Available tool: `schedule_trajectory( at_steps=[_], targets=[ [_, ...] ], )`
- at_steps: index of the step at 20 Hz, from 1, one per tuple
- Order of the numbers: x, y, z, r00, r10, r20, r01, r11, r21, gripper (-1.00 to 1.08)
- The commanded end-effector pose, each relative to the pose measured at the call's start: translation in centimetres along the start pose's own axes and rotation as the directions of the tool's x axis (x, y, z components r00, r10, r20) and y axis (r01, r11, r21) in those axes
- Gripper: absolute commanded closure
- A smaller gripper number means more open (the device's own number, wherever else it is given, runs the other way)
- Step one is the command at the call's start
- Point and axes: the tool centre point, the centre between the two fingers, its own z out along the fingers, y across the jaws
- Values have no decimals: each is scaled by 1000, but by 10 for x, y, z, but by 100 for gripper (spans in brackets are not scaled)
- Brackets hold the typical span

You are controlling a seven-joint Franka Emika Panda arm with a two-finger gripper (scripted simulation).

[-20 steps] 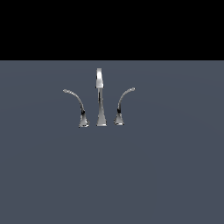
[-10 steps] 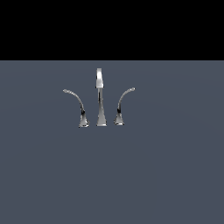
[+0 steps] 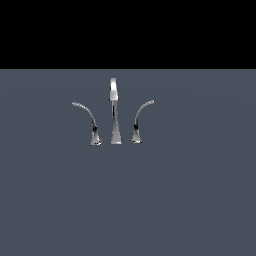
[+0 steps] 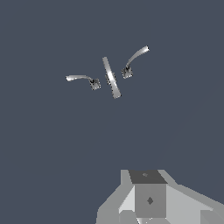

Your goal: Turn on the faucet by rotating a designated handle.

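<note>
Faucet (image 3: 115, 117) handle (image 3: 87, 121) stands untouched; gripper (image 4: 151, 214) mostly cropped, its state seemingly indeterminable.

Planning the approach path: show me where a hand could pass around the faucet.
Bare grey surface borders the faucet on every side. It is tight only between the spout and the handle, or the other lever.
</note>
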Motion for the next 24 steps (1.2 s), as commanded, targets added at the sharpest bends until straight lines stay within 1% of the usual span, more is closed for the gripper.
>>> schedule_trajectory(
  at_steps=[1, 4, 7, 12, 18, 24],
  targets=[
    [16, -10, 9, 998, 60, 11, -60, 998, 14, 108],
    [34, -21, 22, 991, 133, 26, -134, 991, 25, 108],
    [52, -33, 36, 978, 207, 40, -208, 978, 32, 108],
    [81, -52, 62, 942, 329, 62, -331, 943, 32, 108],
    [112, -75, 98, 879, 471, 78, -474, 881, 18, 108],
    [140, -97, 139, 794, 603, 79, -604, 797, -4, 108]
  ],
)
